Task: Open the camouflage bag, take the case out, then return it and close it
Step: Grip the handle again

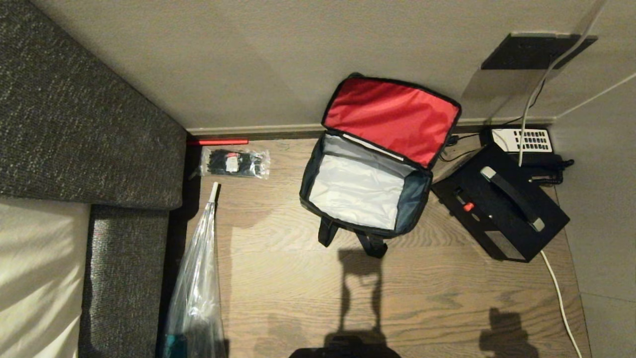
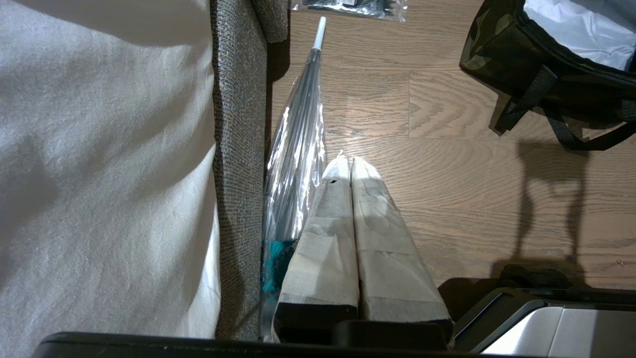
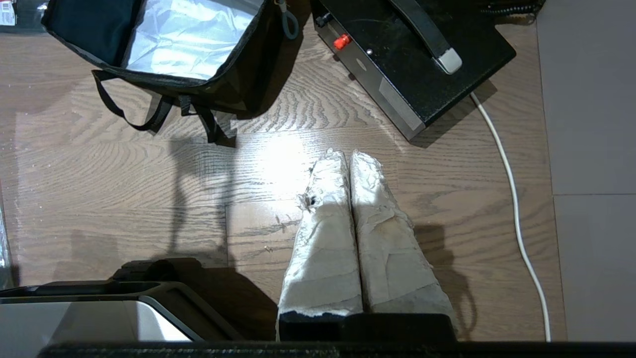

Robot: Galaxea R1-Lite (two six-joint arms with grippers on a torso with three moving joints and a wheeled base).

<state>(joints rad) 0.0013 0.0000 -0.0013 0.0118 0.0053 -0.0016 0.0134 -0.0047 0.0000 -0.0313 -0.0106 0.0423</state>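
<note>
head view: camouflage bag (image 1: 365, 199) lies open, case (image 1: 502, 206) just beside it.

No text, brand, number or sign can be read in any of the three views. The packet of cable ties (image 1: 234, 163) carries a small white-and-red label (image 1: 231, 163), but its print is too small to make out. The telephone (image 1: 527, 144) shows a pale keypad (image 1: 529, 139) whose key markings cannot be read. The case (image 1: 499, 209) bears a red latch (image 1: 467, 207) and no legible marking. The camouflage bag (image 1: 370, 164) shows no lettering on its red lid lining or its silver interior.
</note>
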